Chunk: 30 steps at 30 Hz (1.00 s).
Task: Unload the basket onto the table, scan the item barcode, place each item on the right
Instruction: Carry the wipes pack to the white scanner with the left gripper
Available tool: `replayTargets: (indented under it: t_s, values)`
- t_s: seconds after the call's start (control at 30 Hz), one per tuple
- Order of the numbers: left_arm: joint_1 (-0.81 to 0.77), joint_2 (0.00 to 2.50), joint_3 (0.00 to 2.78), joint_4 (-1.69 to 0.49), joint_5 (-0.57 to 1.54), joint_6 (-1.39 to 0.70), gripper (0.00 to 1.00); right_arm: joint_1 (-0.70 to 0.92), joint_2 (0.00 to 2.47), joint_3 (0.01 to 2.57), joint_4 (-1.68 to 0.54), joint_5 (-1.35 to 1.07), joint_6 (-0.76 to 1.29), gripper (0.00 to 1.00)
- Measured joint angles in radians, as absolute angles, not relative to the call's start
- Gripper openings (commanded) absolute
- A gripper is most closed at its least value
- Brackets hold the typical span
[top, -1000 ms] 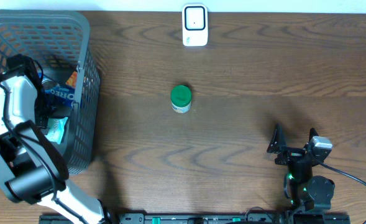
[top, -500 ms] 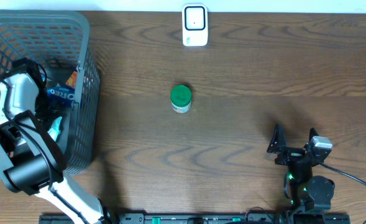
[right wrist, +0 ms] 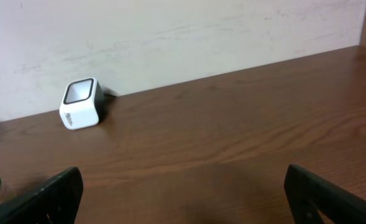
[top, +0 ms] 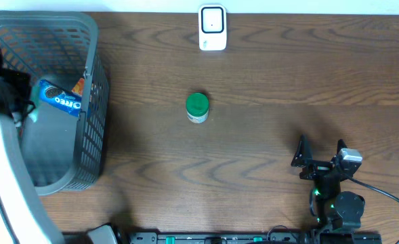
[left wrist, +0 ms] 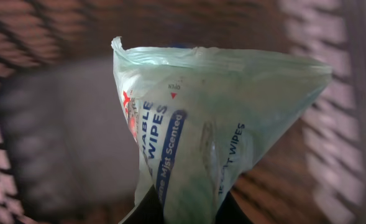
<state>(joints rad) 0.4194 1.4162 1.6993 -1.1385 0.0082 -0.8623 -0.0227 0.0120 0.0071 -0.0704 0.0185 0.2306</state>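
My left gripper point(left wrist: 189, 213) is clenched on one end of the wipes pack point(left wrist: 195, 124). The pack hangs from my fingers above the grey basket point(top: 94, 81) (its mesh walls are blurred on either side). The basket takes up the left end of the table point(top: 267, 102), with a blue Oreo pack point(top: 59, 99) against its right wall. The scanner point(top: 213, 28) sits at the far edge and a green-lidded jar point(top: 197, 107) near the middle. Bare wood runs from there to my right gripper point(top: 320, 148), whose fingers are spread wide and hold nothing.
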Motion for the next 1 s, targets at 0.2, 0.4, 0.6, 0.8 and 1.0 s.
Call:
replayTargets:
  t_s: [0.2,0.4,0.6,0.8,1.0]
  values:
    - [0.084,1.26,1.705,-1.062,0.224,-0.865,0.07,-0.023,0.012,0.007,-0.07,0.018,0.23,0.99]
    - [-0.344,1.373,1.704,-0.921,0.304,-0.859,0.07,-0.023,0.012,0.007,-0.071,0.019,0.231,0.99]
    - [-0.533,1.601,1.703,-0.757,0.598,-0.748,0.07,-0.023,0.012,0.007,-0.07,0.019,0.23,0.99]
    - [-0.554,1.8,1.703,-0.71,0.914,-0.627,0.07,-0.023,0.012,0.007,-0.07,0.019,0.23,0.99]
    - [-0.55,1.942,1.703,-0.71,0.994,-0.551,0.07,-0.023,0.012,0.007,-0.07,0.019,0.23,0.99]
